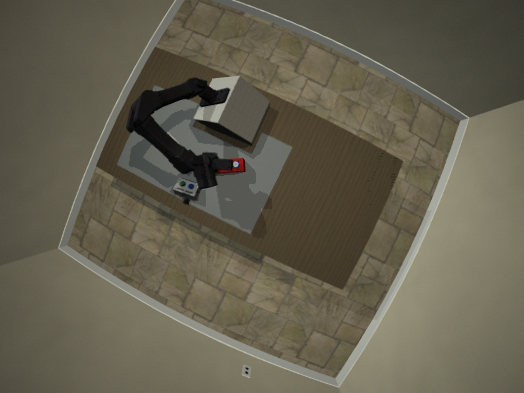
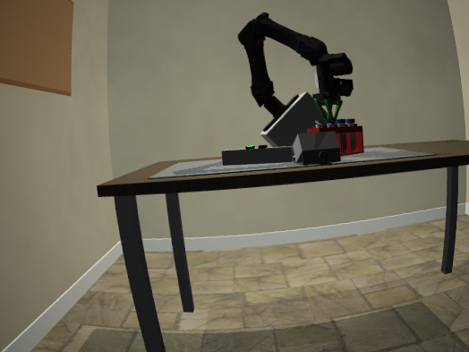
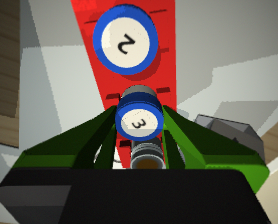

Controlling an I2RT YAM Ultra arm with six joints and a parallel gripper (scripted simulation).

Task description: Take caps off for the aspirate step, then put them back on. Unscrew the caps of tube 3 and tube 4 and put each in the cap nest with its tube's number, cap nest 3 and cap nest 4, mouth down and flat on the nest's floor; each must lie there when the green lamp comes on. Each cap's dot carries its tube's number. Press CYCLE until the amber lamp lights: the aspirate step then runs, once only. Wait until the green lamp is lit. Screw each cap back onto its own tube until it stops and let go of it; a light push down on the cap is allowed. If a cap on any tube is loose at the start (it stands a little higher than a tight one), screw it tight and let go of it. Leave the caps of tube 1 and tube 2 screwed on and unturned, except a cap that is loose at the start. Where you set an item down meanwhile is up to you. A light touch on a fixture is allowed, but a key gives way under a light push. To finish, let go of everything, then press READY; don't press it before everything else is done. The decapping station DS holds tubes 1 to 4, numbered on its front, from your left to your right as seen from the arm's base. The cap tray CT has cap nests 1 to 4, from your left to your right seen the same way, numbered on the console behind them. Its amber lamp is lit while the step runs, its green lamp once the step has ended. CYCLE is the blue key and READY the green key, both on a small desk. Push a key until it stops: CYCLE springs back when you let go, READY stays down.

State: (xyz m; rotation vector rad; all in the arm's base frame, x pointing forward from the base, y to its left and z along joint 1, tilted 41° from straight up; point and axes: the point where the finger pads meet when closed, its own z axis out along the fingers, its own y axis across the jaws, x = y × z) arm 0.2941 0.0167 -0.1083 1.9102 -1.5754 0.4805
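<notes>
blue cap 3 [image 3: 138, 121]: white dot marked 3, on its tube in the red decapping station [image 3: 95, 60], green fingers touching both sides
gripper [image 3: 139, 131]: clenched on cap 3, pointing down over the station
cap 2 [image 3: 125, 40]: blue, just beside cap 3, on its tube
green lamp [image 2: 250, 146]: lit on the console
key desk [image 1: 186, 188]: near the gripper, green and blue keys
table [image 2: 134, 184]: brown, grey mat [image 2: 188, 168] under the fixtures

Only two numbers can be read, both in the wrist view: a "3" on the white dot of the blue cap [image 3: 138, 121] and a "2" on the dot of the neighbouring blue cap [image 3: 124, 39].
</notes>
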